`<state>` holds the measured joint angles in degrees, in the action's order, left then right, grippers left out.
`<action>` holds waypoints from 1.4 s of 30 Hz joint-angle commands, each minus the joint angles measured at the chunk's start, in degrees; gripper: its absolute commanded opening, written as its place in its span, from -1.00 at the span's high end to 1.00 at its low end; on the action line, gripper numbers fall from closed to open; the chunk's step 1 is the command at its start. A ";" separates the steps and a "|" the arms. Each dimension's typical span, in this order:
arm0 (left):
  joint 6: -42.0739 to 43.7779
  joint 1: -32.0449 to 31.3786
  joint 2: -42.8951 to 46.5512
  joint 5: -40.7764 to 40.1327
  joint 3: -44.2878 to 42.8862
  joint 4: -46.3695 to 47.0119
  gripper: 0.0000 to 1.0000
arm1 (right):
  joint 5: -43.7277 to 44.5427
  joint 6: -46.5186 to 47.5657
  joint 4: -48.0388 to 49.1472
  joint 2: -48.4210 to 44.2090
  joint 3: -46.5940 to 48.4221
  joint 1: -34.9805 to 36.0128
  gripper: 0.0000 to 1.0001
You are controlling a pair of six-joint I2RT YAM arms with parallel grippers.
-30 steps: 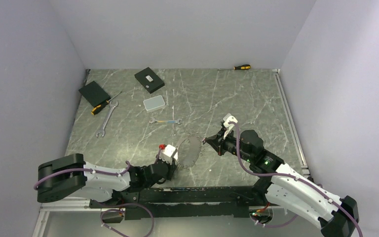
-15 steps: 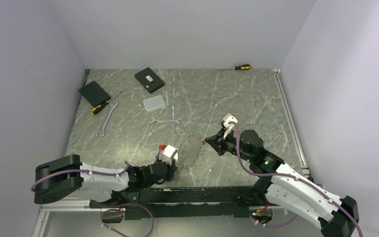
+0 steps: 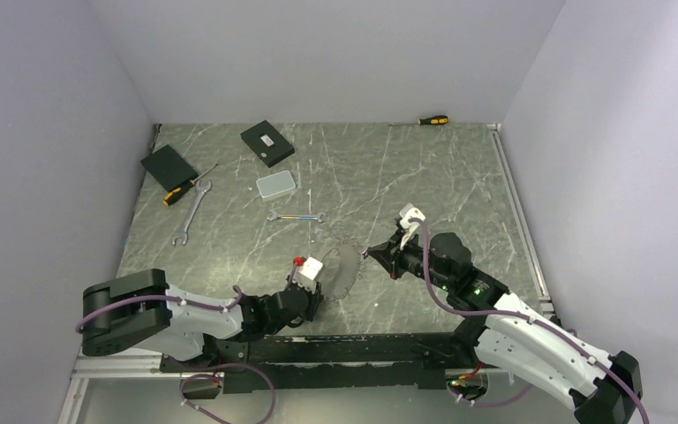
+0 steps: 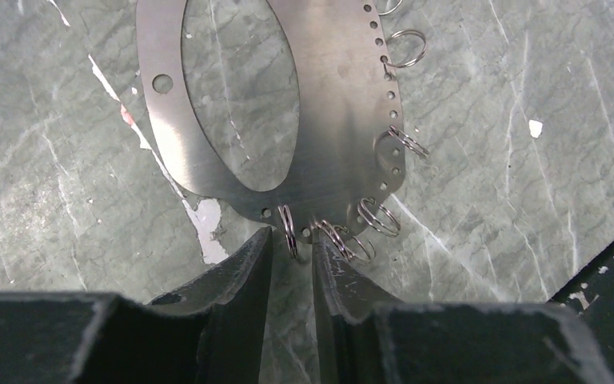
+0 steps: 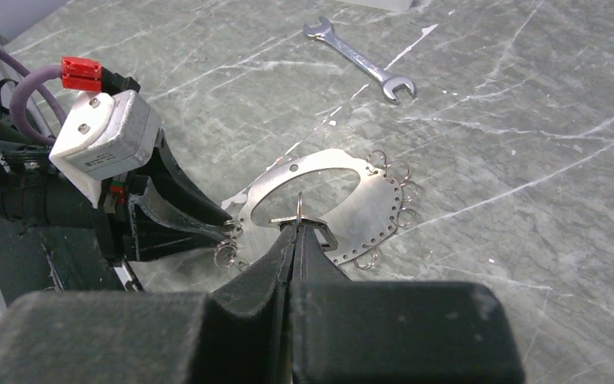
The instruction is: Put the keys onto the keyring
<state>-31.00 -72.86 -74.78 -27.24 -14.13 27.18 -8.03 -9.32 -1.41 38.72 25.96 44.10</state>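
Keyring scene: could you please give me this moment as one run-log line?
left gripper: open, jaws astride a split ring on keyring edge | right gripper: shut on key, by keyring

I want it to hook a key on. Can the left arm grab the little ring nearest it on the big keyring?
Probably yes. The left gripper has its fingers slightly apart on either side of a small ring at the keyring's edge.
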 commanded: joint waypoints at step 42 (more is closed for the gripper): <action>10.41 -0.70 4.36 1.08 0.87 -1.99 1.00 | -0.51 -0.74 0.18 -1.45 0.78 0.33 1.00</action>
<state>-27.73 -73.01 -74.76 -27.94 -14.57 26.15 -8.01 -9.67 -3.18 38.13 25.96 44.10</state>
